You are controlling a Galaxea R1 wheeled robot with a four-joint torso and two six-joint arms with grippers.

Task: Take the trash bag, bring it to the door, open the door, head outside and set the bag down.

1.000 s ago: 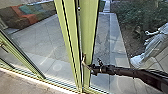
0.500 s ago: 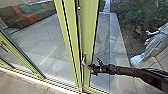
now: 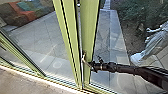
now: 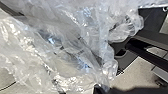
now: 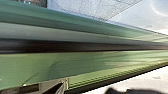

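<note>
Trash bag (image 4: 60, 22): Clear, crumpled plastic bunches up close at the robot's left wrist, probably carried on that side so the other arm can work the door.
Left gripper: Whether it is closed on the plastic cannot be told.
Right arm (image 3: 125, 69): Dark and nearly level, it reaches across to the door from the robot's right, a position that suits working the latch from indoors.
Right gripper (image 3: 93, 67): The pincer sits at the lower end of the handle; how far open it is, and whether it has hold of the metal, cannot be told.
Handle (image 3: 84, 57): The metal lever slants downward on the green frame, perhaps pressed to free the latch.
Door (image 3: 89, 30): Its glazed leaf meets a neighbouring green upright; whether it is ajar cannot be told.
Sill (image 3: 51, 83): A pale strip runs along the foot of the glass, beside the indoor floor (image 3: 21, 80).
Person (image 3: 153, 46): A figure in pale trousers and a white shoe appears at the glass, beyond it or mirrored in it.
Paving (image 3: 46, 37): Sunlit slabs, the likely setting-down place, spread outside.
Seating (image 3: 27, 13): Patchwork cushions in orange, teal and brown line the far side.
Writing: No brand, label or lettering can be read.
</note>
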